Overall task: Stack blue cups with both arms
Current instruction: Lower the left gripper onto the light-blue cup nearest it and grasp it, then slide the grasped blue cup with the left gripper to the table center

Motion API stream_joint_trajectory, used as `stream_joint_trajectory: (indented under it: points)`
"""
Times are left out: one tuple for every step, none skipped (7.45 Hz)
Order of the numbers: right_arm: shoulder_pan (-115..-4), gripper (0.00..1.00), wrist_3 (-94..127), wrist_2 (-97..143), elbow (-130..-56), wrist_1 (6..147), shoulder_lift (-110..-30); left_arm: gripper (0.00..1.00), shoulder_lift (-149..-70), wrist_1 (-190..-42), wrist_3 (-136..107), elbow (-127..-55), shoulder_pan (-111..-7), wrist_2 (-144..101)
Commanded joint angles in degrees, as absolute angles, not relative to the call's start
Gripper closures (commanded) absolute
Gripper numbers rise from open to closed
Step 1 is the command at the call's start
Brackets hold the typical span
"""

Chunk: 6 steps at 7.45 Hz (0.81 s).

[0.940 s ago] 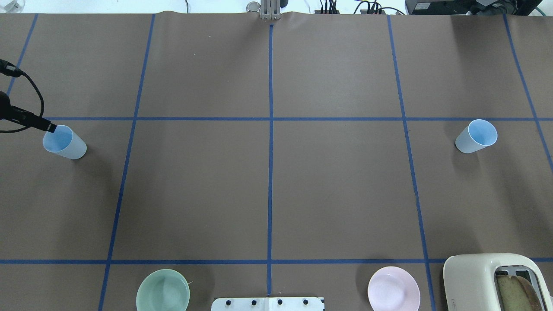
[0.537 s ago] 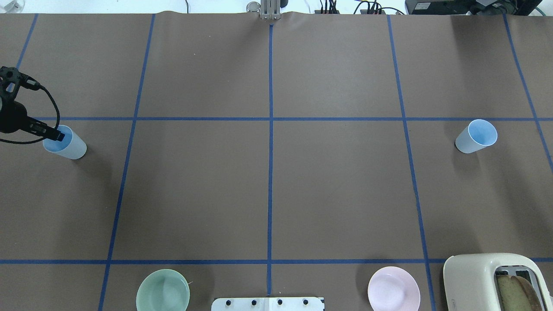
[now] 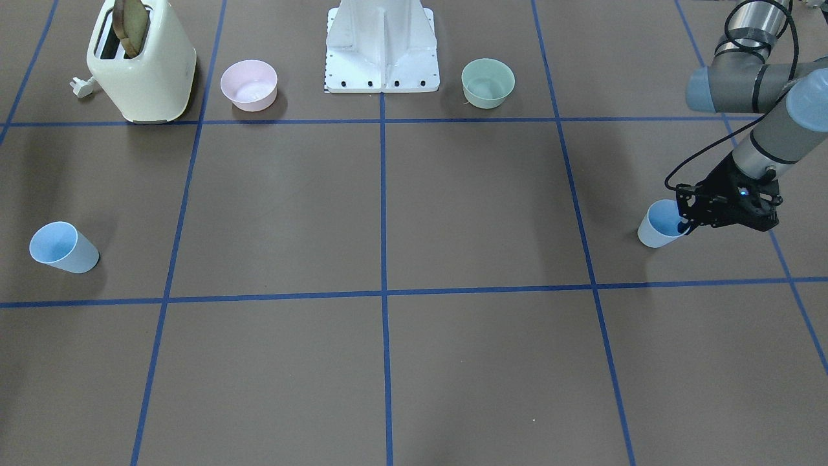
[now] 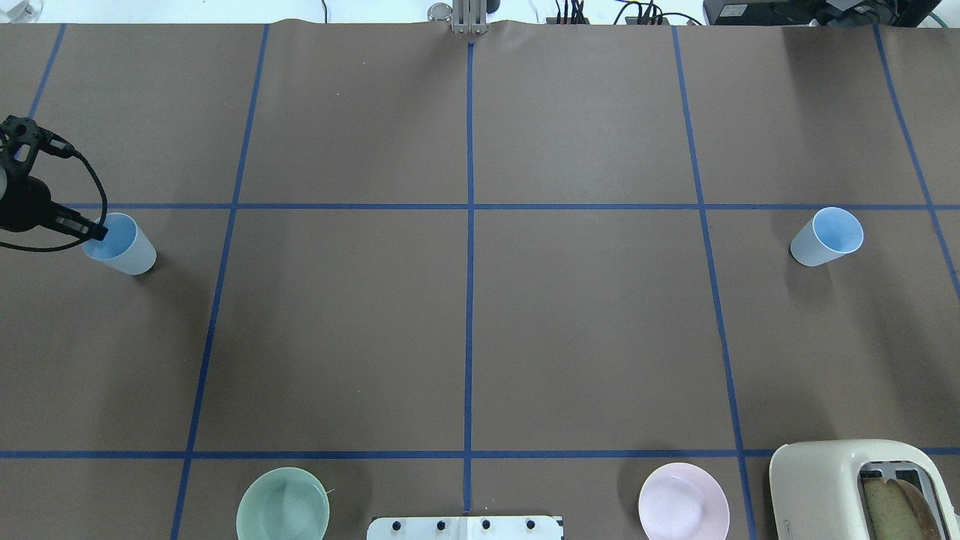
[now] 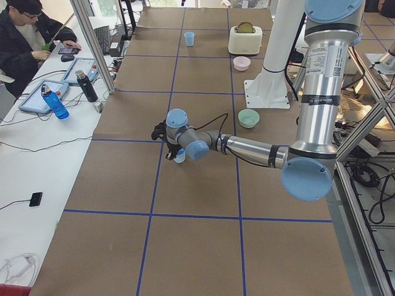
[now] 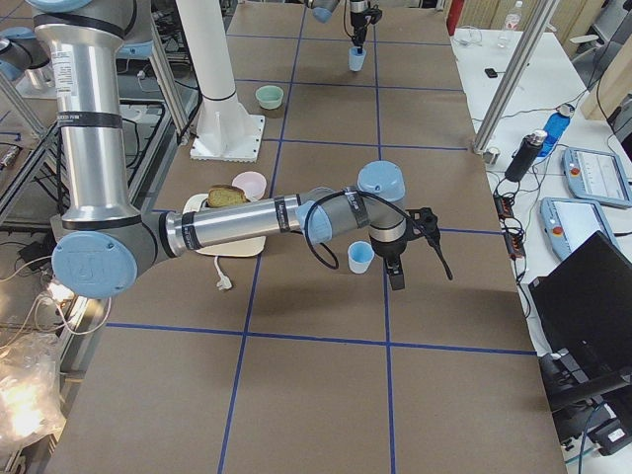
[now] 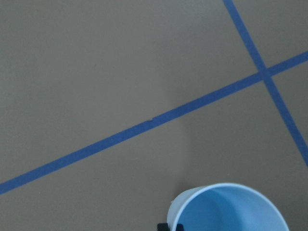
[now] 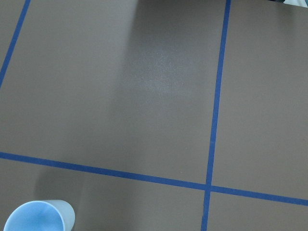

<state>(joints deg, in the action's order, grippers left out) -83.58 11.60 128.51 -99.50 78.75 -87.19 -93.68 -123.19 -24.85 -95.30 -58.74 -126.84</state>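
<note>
One blue cup (image 4: 129, 249) stands at the table's left side, upright. My left gripper (image 4: 96, 232) is at its rim, one finger inside the cup and one outside, shut on the rim. It also shows in the front view (image 3: 684, 223) on that cup (image 3: 654, 232). The left wrist view shows the cup's mouth (image 7: 231, 211). The other blue cup (image 4: 825, 236) stands alone at the right, but at the left in the front view (image 3: 61, 247). My right gripper (image 6: 396, 276) shows only in the exterior right view, beside that cup (image 6: 360, 257); I cannot tell if it is open.
A cream toaster (image 4: 862, 487) with bread stands at the near right corner. A pink bowl (image 4: 683, 501) and a pale green bowl (image 4: 283, 504) flank the white base pedestal (image 4: 465, 526). An operator (image 5: 28, 37) sits by the far side table.
My left gripper has moved right and closed in on the left cup's rim. That cup has shifted slightly right and up. The right cup has not moved.
</note>
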Motion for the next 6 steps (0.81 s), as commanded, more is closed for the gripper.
stream_joint_trajectory:
  points:
    - [-83.6,0.00,11.6,128.6,-99.5,78.7,-87.2,1.00,-97.7,-112.1,-26.2,-101.8,-59.0,-127.4]
    - [-83.6,0.00,11.7,128.6,-99.6,78.7,-87.2,1.00,-101.6,-106.8,-32.1,-103.5,-58.6,-126.9]
    - [-83.6,0.00,11.8,128.5,-99.6,78.7,-87.2,1.00,-105.9,-106.5,-40.3,-103.5,-55.1,-126.1]
    - [-83.6,0.00,11.8,128.6,-99.6,78.7,-87.2,1.00,-109.7,-106.3,-47.7,-103.3,-50.1,-122.6]
    - [-83.6,0.00,12.0,128.6,-99.6,78.7,-87.3,1.00,-114.4,-102.9,-53.9,-103.3,-44.8,-118.2]
    - [-83.6,0.00,12.0,128.5,-99.6,78.7,-87.2,1.00,-120.5,-96.7,-58.0,-103.0,-40.1,-115.4]
